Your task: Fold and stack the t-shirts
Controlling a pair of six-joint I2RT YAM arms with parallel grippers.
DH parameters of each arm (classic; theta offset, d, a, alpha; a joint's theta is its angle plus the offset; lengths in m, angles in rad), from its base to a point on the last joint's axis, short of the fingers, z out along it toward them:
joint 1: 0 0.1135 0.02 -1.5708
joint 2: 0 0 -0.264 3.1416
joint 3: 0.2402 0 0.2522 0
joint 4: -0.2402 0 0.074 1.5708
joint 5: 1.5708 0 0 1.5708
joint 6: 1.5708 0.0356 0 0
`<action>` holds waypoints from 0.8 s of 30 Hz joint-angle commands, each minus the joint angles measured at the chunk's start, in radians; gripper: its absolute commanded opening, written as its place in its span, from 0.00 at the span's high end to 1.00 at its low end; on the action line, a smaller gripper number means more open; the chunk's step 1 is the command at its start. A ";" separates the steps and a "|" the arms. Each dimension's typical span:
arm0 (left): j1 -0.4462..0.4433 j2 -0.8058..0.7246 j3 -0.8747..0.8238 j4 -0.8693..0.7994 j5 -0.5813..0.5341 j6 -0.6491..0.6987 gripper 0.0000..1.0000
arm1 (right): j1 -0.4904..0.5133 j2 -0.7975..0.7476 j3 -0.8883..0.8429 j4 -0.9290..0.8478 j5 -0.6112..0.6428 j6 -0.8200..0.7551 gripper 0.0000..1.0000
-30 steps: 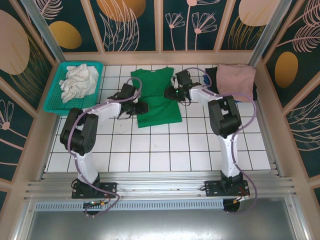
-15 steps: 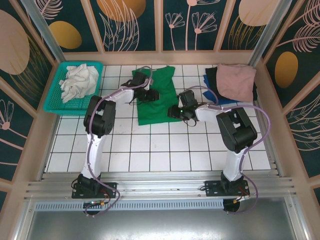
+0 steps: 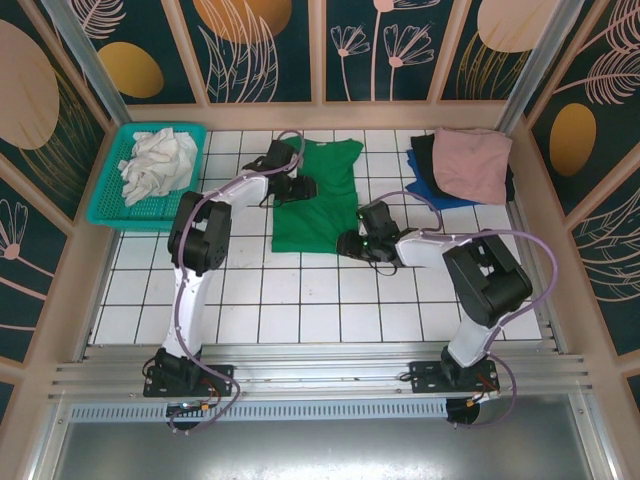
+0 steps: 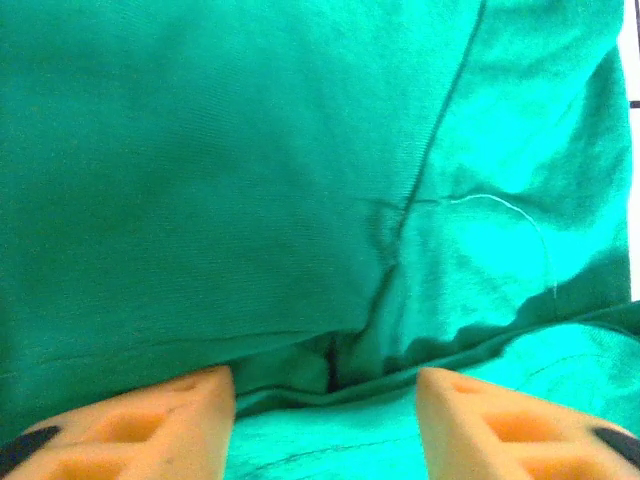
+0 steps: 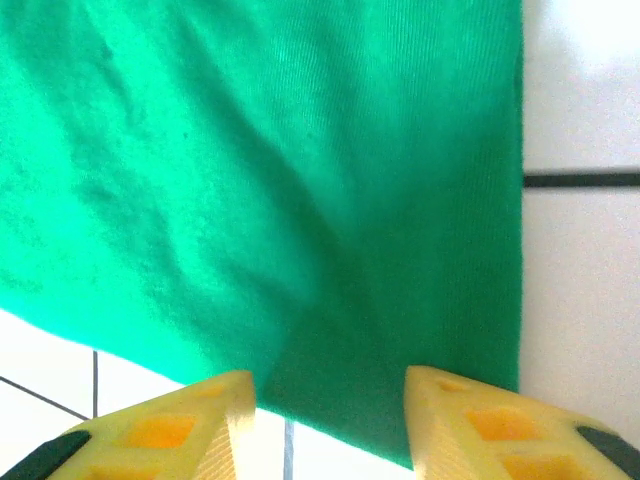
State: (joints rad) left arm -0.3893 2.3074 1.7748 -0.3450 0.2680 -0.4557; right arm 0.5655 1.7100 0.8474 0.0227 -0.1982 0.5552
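Left gripper [image 3: 298,187] sat low on the upper left part of the green t-shirt [image 3: 322,205], near the sleeve; from the left wrist its jaws [image 4: 325,385] stood well apart, a rumpled fold and a seam of the green cloth [image 4: 200,180] lying between them, nothing pinched that I could see.

Right gripper [image 3: 350,243] lay at the shirt's near right corner; from the right wrist its fingers [image 5: 330,385] were parted, straddling the hem of the green cloth [image 5: 250,180], white tile showing to either side; no hold on the cloth evident.

Green t-shirt lay spread flat on the tiled table [image 3: 300,290], about mid-table toward the far side, between the two grippers.

Folded pile at the far right corner: pink t-shirt [image 3: 472,160] on top, black t-shirt [image 3: 421,148] and blue t-shirt [image 3: 425,187] showing beneath at its left edge.

Teal basket [image 3: 105,185] at far left, holding crumpled white cloth [image 3: 158,165].
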 commanded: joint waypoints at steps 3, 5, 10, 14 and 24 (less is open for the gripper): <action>0.017 -0.213 -0.103 0.000 -0.043 0.016 0.40 | 0.002 -0.038 0.143 -0.141 0.089 -0.038 0.52; 0.016 -0.287 -0.179 0.012 -0.054 0.018 0.40 | 0.003 0.006 0.210 -0.152 0.086 -0.049 0.52; -0.008 -0.488 -0.526 0.133 0.004 -0.022 0.49 | 0.021 0.072 0.225 -0.060 0.043 -0.022 0.53; -0.019 -0.559 -0.753 0.263 0.101 -0.095 0.52 | 0.020 0.115 0.203 -0.032 0.024 0.017 0.54; -0.020 -0.574 -1.000 0.220 0.014 -0.048 0.71 | 0.024 0.035 -0.005 0.001 0.063 0.042 0.57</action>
State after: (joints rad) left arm -0.4068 1.7069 0.8074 -0.0353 0.3492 -0.5236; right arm 0.5827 1.7737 0.8963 0.0643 -0.1631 0.5838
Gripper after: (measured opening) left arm 0.305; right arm 0.435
